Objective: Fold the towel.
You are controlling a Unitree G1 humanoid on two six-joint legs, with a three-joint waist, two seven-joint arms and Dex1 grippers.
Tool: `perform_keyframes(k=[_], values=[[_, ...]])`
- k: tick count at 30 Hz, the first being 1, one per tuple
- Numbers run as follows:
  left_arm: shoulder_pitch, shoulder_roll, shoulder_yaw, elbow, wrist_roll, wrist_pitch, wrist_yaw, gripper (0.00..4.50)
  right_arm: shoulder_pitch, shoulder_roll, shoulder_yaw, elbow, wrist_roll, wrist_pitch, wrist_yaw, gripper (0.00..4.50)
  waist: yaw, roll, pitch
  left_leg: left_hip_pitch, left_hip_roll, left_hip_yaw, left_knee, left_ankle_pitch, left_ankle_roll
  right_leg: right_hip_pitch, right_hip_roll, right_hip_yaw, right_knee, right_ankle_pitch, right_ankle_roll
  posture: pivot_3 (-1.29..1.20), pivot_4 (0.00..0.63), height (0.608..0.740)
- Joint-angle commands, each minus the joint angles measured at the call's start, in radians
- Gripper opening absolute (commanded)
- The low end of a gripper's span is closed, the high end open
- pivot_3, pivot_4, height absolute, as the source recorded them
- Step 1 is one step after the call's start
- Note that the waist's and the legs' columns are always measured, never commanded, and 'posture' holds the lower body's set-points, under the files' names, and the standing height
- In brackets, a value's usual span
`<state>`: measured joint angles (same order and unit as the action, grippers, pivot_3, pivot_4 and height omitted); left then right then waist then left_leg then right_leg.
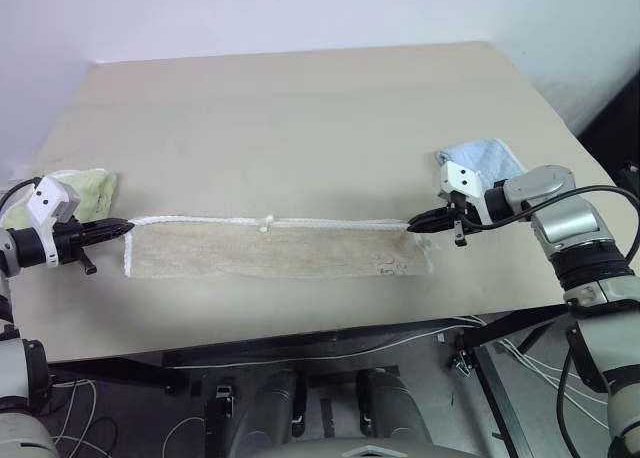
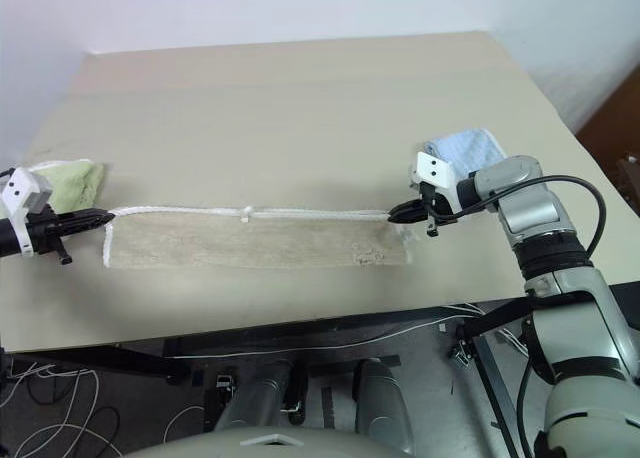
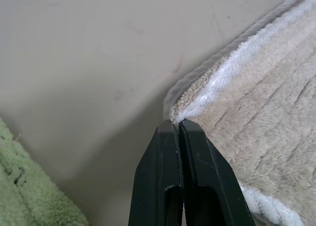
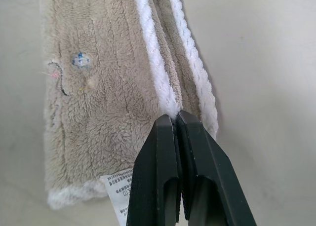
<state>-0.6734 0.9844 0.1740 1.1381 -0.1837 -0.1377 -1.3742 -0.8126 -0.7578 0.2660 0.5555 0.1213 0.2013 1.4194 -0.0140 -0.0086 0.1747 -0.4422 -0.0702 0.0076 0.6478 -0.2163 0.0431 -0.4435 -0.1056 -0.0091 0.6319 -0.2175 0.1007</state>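
Observation:
A beige towel with white trim lies folded into a long narrow strip along the front of the table. Its upper white edge is pulled taut between my two grippers. My left gripper is shut on the towel's left corner; in the left wrist view the fingertips pinch the white trim. At the right end, my right gripper is shut on the other corner, with the trim caught between its fingers. A white care label sits at that end.
A green cloth lies at the table's left edge behind my left gripper. A light blue cloth lies at the right edge behind my right gripper. The table's front edge runs just below the towel.

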Motion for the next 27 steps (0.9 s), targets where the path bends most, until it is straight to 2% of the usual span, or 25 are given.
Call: perform_keyframes(k=[1,4,9,11,14,17,20,27], values=[[-0.022,0.006,0.02,-0.002,-0.005,0.006,0.007,0.0,-0.037,0.003,-0.044,-0.017,0.014,0.003,0.012,1.0,0.0,0.0,0.0,0.0,0.0,0.0,0.0,0.0,0.0,0.0,0.0,0.0,0.0,0.0,0.0,0.0,0.15,0.74],[-0.036,-0.007,0.038,-0.006,-0.021,0.01,0.026,0.69,-0.031,0.006,-0.05,-0.024,0.011,0.004,0.0,2.0,-0.001,0.0,0.0,0.0,0.0,0.0,0.0,0.0,0.0,0.0,0.0,0.0,0.0,0.0,0.0,0.0,0.15,0.74],[-0.018,-0.009,0.049,-0.03,-0.029,0.013,0.009,2.41,-0.013,-0.004,-0.064,-0.059,0.02,0.027,0.001,3.73,-0.002,0.0,0.0,0.0,0.0,0.0,0.0,0.0,0.0,0.0,0.0,0.0,0.0,0.0,0.0,0.0,0.15,0.74],[-0.01,-0.016,0.086,-0.037,-0.047,-0.043,0.066,3.09,-0.002,-0.014,-0.091,-0.081,0.029,0.057,-0.029,4.44,-0.001,0.0,0.0,0.0,0.0,0.0,0.0,0.0,0.0,0.0,0.0,0.0,0.0,0.0,0.0,0.0,0.15,0.74],[-0.011,-0.025,0.138,-0.043,-0.082,-0.063,0.118,4.08,0.016,-0.023,-0.145,-0.121,0.067,0.153,-0.067,4.5,0.0,0.0,0.0,0.0,0.0,0.0,0.0,0.0,0.0,0.0,0.0,0.0,0.0,0.0,0.0,0.0,0.15,0.74],[0.02,-0.042,0.192,-0.13,-0.159,0.013,0.085,4.08,0.056,-0.044,-0.262,-0.198,0.185,0.443,-0.126,4.5,0.003,0.0,0.0,-0.001,0.0,-0.001,0.0,0.0,0.0,0.0,-0.001,0.0,0.0,0.0,0.0,0.0,0.15,0.74],[0.089,-0.069,0.224,-0.289,-0.233,0.132,0.066,4.08,0.15,-0.075,-0.348,-0.325,0.279,0.607,-0.15,4.5,0.004,0.0,0.0,-0.001,0.0,-0.001,-0.001,-0.001,0.001,0.0,-0.002,0.0,-0.002,0.0,0.0,0.0,0.15,0.74],[0.386,-0.13,0.245,-0.88,-0.418,0.5,0.15,4.08,0.284,-0.07,-0.6,-0.515,0.513,1.11,-0.34,4.5,-0.005,0.0,0.0,-0.001,0.0,-0.001,-0.003,-0.001,0.002,0.0,-0.002,0.002,-0.003,0.0,-0.001,0.0,0.15,0.74]])
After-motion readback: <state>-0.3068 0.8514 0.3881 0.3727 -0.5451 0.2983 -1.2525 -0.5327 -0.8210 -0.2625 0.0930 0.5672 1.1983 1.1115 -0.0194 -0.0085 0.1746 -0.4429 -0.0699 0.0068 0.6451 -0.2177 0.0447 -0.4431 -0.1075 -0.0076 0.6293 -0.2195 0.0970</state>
